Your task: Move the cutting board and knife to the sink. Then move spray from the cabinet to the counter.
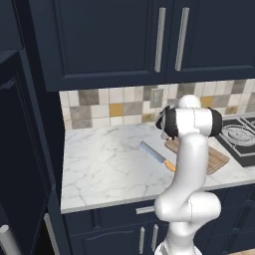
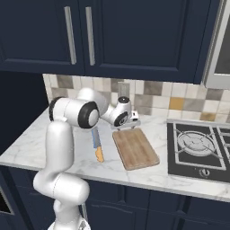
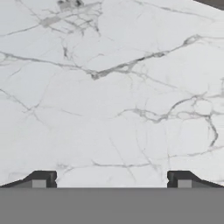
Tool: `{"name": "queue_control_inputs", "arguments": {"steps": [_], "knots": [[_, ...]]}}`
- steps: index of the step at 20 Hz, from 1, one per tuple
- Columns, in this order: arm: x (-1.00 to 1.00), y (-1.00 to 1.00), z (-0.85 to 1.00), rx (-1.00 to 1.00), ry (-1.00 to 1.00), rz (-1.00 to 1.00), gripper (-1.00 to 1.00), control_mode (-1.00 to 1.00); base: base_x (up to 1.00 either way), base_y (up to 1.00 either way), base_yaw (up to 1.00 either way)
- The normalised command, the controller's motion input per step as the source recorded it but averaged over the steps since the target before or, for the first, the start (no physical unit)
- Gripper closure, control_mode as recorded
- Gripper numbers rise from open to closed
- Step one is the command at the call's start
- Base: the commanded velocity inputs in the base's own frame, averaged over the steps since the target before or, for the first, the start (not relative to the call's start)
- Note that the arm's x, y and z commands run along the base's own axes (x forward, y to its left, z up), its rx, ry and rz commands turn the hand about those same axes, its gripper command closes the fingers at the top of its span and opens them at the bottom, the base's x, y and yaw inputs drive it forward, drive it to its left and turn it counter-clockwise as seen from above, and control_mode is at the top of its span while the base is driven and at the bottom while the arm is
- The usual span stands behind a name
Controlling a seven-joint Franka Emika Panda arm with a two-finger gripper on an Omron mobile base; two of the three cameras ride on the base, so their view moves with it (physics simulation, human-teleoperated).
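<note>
The brown cutting board lies on the white marble counter, next to the stove. Left of it lies the knife, orange handle toward the front edge. From the left base view the knife lies to the left of the arm, which partly covers the cutting board. My gripper hovers over the board's far end, near the tiled wall. In the hand view the gripper is open, its fingertips wide apart over bare counter, nothing between them. The tall cabinet stands at the left. The sink and the spray are out of view.
A black gas stove is set into the counter right of the board. Navy wall cupboards with long silver handles hang above the tiled backsplash. Drawers run below the counter's front edge.
</note>
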Motion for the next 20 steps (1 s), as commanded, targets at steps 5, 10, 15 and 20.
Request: {"name": "queue_control_inputs", "arguments": {"steps": [5,10,15,20], "knots": [[-0.59,-0.28,-0.03,0.00,-0.04,0.00,-1.00,-1.00,0.00,0.00,0.00],[-0.61,-0.35,-0.06,0.00,-0.05,0.00,-1.00,-1.00,0.00,0.00,0.00],[-0.60,-0.38,-0.10,0.00,-0.02,0.00,-1.00,-1.00,0.00,0.00,0.00],[-0.59,-0.27,-0.11,0.00,-0.01,0.01,-1.00,-1.00,0.00,0.00,0.00]]}}
